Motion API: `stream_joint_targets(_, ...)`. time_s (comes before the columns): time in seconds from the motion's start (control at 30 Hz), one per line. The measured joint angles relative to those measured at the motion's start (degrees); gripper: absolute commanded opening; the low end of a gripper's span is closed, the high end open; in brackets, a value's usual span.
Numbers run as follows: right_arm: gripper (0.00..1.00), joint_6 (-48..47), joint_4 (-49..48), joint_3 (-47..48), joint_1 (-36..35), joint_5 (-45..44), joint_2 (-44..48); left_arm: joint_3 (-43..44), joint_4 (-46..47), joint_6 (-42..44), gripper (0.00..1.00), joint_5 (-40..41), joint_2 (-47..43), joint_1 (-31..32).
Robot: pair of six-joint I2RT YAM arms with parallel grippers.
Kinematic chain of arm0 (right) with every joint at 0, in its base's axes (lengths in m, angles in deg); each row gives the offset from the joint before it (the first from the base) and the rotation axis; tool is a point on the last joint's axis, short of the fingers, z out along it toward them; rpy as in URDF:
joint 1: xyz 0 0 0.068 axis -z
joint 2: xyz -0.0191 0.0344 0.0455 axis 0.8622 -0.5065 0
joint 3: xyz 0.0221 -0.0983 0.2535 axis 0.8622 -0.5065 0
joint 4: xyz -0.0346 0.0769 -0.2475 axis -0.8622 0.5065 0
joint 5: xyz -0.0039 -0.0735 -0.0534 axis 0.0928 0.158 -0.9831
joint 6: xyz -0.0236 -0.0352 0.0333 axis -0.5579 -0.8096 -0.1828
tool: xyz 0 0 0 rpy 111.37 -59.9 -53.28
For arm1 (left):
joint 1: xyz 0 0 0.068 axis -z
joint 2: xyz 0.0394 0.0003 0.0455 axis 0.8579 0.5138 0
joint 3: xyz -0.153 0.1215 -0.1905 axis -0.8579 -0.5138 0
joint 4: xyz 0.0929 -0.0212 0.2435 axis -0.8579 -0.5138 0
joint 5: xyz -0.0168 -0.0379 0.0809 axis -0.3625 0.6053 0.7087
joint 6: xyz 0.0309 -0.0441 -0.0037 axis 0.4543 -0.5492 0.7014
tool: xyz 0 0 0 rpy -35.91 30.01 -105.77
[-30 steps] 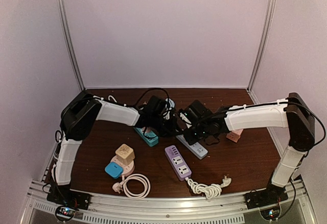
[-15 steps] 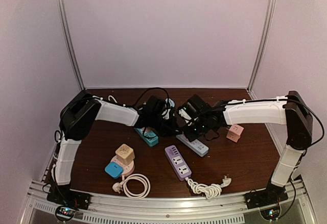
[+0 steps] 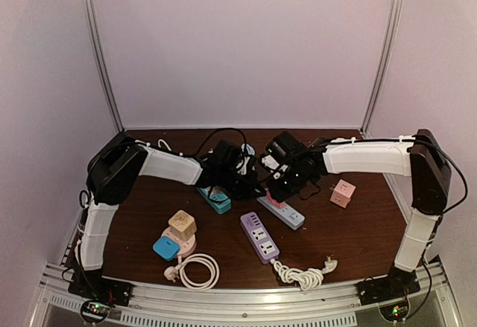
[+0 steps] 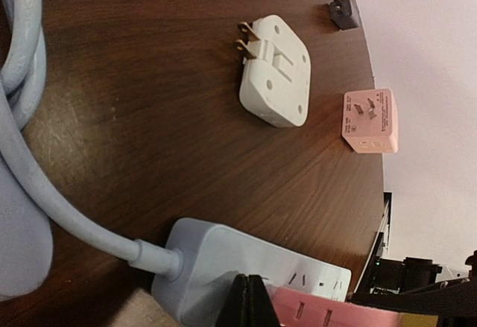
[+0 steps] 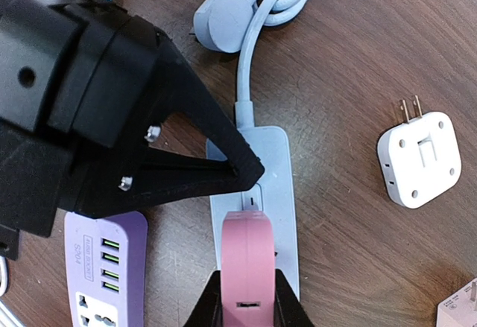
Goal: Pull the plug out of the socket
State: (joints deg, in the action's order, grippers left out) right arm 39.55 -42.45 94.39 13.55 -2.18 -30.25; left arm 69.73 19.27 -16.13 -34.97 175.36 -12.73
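We see the pale blue power strip [image 5: 253, 164] lying flat on the dark wooden worktop [image 5: 358, 44] near the middle. In the overhead view its long axis runs from far left to near right, and its round cord leaves the far-left end. The pink plug [image 5: 249, 256] sits on top of the strip, toward the strip's far-left half. It is a smooth, matte plastic block with rounded corners, longer than it is wide, and its long axis runs along the strip's. A small rectangular slot shows in its upward face. We cannot tell whether its pins are seated in the strip. The right fingers [image 5: 207, 306] pinch the pink plug across its narrow sides. The left fingers [image 5: 237, 169] are pressed together into one black wedge. The wedge's tip is set on the strip's top face just beyond the plug's far end. The strip's plastic is glossy, with soft edges and recessed slots. To the right, well apart, a white squarish adapter [image 5: 417, 159] with two bare metal prongs lies on its back. To the strip's left lies a purple strip [image 5: 104, 267] with green ports.
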Motion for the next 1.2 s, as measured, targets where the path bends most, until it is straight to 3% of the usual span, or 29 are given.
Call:
stream_joint_targets(0.33,0.08,0.0,-0.3,-0.2,0.3,0.8,0.2,0.0,-0.1,0.4,0.01,0.0,-0.1,0.0)
stream_joint_targets(0.97,0.05,-1.1,-10.6,-3.4,-0.4,-3.5,7.4,-0.1,-1.0,1.7,0.01,0.6,-0.2,0.1)
stream_joint_targets(1.2,0.08,0.4,-10.1,-3.4,2.6,-4.1,7.4,3.7,-7.4,3.9,0.05,1.6,-0.2,0.3)
